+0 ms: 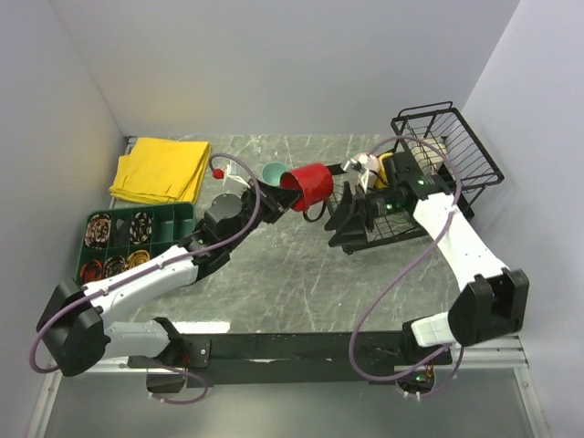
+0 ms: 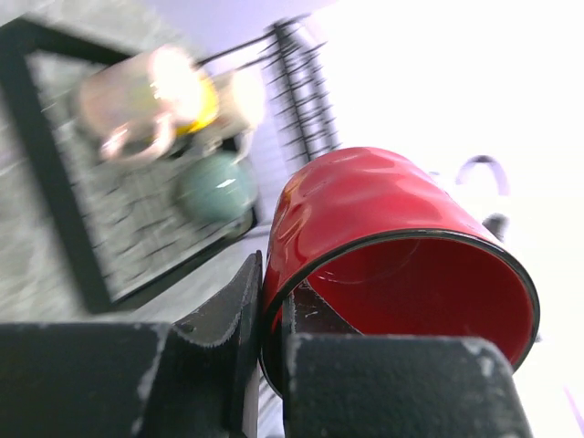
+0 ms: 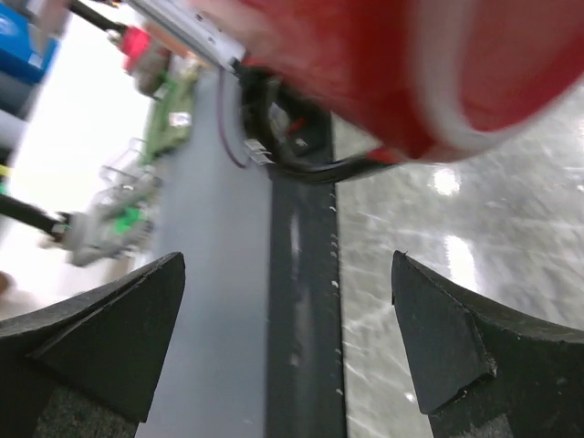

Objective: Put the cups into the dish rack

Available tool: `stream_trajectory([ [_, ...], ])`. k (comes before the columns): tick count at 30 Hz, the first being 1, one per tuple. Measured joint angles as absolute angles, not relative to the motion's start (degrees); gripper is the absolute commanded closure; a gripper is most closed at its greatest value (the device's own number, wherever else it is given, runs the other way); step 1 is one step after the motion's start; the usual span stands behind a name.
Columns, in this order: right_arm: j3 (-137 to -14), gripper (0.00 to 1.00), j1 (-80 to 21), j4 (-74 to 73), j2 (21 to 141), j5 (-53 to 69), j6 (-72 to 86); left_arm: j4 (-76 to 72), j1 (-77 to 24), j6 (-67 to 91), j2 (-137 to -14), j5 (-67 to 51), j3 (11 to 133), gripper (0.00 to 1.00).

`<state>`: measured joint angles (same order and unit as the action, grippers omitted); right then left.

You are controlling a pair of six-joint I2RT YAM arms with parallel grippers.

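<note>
Clamped by its rim in the tightly closed left claw [image 1: 276, 190], the red mug [image 1: 312, 184] is held tilted at nine o'clock of the rack [image 1: 474, 151], where it could be knocked loose against the wide-open, empty right claw [image 1: 351, 214] between them.

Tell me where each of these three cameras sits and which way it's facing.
Top external: above and behind, looking down on the table; left arm and right arm both show.
Left wrist: looks along its jaws, clamped on the red mug, toward the dish rack.
Right wrist: looks between its open jaws across the table; mug blurred above.
Shared: all three show the red mug.
</note>
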<state>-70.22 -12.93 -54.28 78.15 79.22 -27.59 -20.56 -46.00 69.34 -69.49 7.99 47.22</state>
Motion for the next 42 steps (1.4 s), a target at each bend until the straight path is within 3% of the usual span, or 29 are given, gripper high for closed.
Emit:
stream_trajectory([
  [5,-73.63,0.0,-14.61,-47.79,81.23,80.12,-13.98,-30.35,-46.0,72.77,-70.54,10.0,47.22,0.99],
  [15,-58.13,0.04,-16.34,12.27,71.94,69.47,44.51,-39.83,-46.26,76.86,-74.61,10.85,47.29,0.99],
  [18,-58.02,0.19,-16.95,26.2,73.32,68.31,56.66,-40.12,-46.39,77.71,-75.77,10.83,47.59,0.99],
  [20,-57.84,0.37,-17.02,33.17,74.56,68.25,64.12,-41.41,-46.37,78.65,-76.51,11.2,48.16,0.99],
  [24,-57.82,0.52,-17.15,40.56,76.79,68.16,72.49,-43.31,-46.46,79.85,-77.45,11.35,49.54,0.99],
  [27,-57.63,0.69,-17.12,42.96,77.12,68.05,75.53,-44.31,-46.59,80.49,-77.97,11.22,50.28,0.99],
  [28,-57.52,0.83,-17.12,43.57,77.12,67.92,76.36,-44.75,-46.63,80.62,-78.22,11.22,50.59,0.99],
  [30,-57.43,1.0,-17.12,44.03,77.03,68.16,78.43,-45.15,-46.63,80.64,-78.63,11.0,50.85,0.99],
  [33,-57.19,1.0,-17.19,43.46,76.99,67.77,79.66,-46.3,-46.57,80.12,-79.24,10.92,50.87,0.98],
  [35,-57.14,1.0,-16.99,43.2,76.97,67.81,79.33,-46.59,-46.54,80.31,-79.48,10.79,50.87,0.86],
  [36,-57.14,1.0,-16.95,43.07,76.93,67.88,78.96,-46.76,-46.54,80.34,-79.61,10.74,50.85,0.64],
  [39,-56.93,1.0,-16.4,41.1,76.27,68.18,75.88,-47.31,-46.63,80.44,-79.81,9.76,50.85,0.36],
  [42,-56.8,1.0,-15.27,36.77,75.83,68.62,70.94,-47.42,-47.22,80.66,-79.4,8.16,50.85,0.27],
])
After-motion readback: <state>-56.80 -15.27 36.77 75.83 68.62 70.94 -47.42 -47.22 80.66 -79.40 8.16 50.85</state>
